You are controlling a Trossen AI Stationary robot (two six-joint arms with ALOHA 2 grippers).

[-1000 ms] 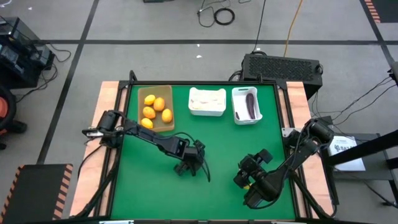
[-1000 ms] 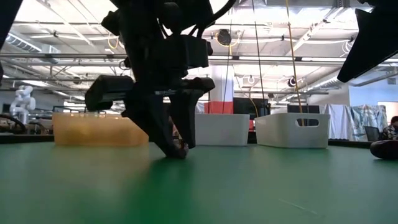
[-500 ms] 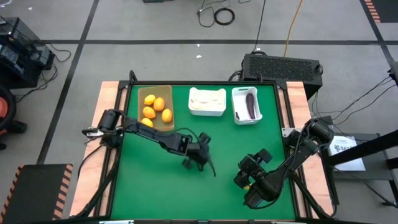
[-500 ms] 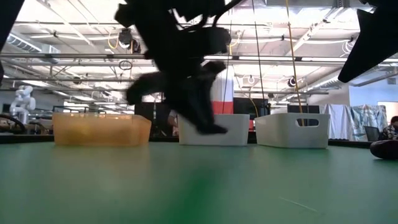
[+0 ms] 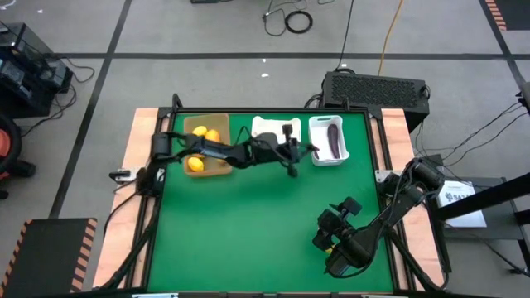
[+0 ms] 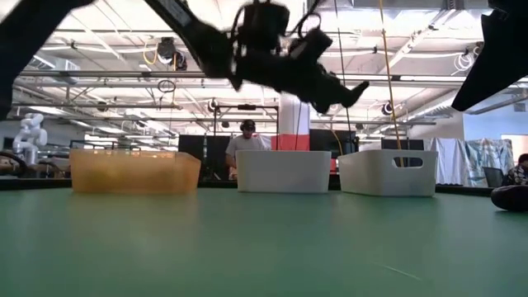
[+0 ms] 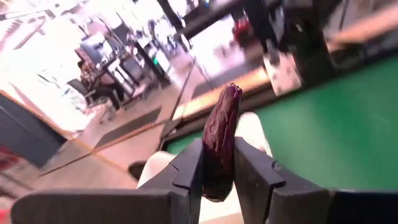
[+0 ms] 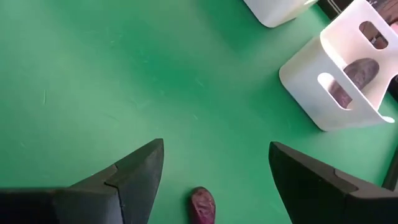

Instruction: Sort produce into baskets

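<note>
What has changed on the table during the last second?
The left gripper, down on the green table near its middle a second ago, closed on a dark purple eggplant piece, lifted it and carried it toward the white bin that holds another. The right gripper, the other bins and their produce did not move.

Open green table [image 5: 248, 223] before bins [image 5: 329, 142]
</note>
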